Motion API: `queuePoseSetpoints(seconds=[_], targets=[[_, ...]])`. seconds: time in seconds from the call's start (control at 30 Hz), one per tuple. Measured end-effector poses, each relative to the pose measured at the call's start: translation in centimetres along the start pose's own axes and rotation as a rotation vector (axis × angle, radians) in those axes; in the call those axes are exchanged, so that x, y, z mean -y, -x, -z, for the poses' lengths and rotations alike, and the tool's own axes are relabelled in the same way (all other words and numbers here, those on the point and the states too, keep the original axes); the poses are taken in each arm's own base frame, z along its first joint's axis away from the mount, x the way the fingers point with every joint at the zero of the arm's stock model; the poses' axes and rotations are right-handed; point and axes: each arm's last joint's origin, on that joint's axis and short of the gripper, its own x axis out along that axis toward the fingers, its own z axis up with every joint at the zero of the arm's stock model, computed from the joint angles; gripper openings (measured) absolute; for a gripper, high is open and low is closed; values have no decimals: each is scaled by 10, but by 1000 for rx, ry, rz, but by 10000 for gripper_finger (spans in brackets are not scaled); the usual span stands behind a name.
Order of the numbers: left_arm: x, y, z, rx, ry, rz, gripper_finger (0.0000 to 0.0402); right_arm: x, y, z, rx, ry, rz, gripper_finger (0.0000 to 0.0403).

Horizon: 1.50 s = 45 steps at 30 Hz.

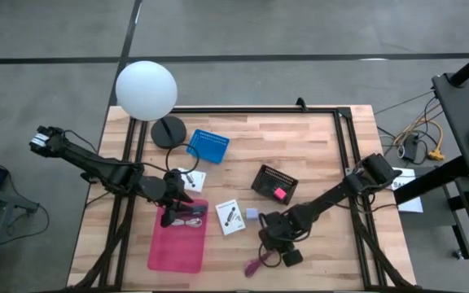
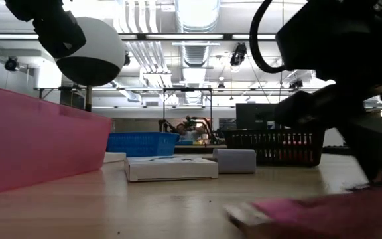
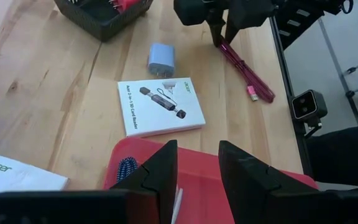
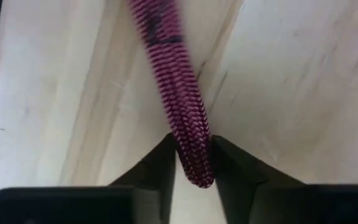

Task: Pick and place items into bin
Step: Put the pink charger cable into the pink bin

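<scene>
The left gripper (image 1: 172,213), fingers slightly apart and empty, hovers over the translucent pink bin (image 1: 177,238). The right gripper (image 1: 272,246) is clamped on a braided magenta cable (image 4: 178,93) lying on the wooden table (image 1: 316,146).

2 white boxes (image 1: 231,216), 1 pink bin (image 1: 177,242), 2 baskets (image 1: 208,146), 1 magenta cable (image 3: 246,73), 1 blue cube (image 3: 161,59).

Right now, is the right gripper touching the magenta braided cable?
Touching. The right wrist view shows the magenta braided cable pinched between the right gripper fingers, both pressed against it.
</scene>
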Motion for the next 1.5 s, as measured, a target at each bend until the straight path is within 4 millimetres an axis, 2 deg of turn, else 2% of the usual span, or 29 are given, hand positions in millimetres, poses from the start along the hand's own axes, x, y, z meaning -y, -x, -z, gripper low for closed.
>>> queuePoseSetpoints(seconds=[0.2, 0.37, 0.57, 0.77, 0.9, 1.1, 1.27, 1.5], targets=[[0, 0, 1, -2, 0, -1, 101, -1, 1, 0, -12, -73, -59, 22], [0, 0, 1, -2, -1, -1, 101, -4, 6, -1, 7, -73, -82, 19], [0, -1, 1, -2, -1, -2, 101, -6, 31, -12, 128, -67, -85, 18], [0, -1, -1, 18, 2, 5, 101, -3, 60, -27, 352, -66, -18, 17], [2, -1, -4, 55, 6, 19, 101, 5, 72, -35, 489, -82, 39, 16], [4, -2, -9, 130, 9, 32, 101, 16, 83, -49, 692, -92, 40, 16], [6, -1, -13, 180, 17, 39, 101, 24, 90, -57, 955, -95, -21, 16], [11, 2, -24, 313, -46, 74, 101, 40, 97, -53, 1252, -155, 11, 15]])
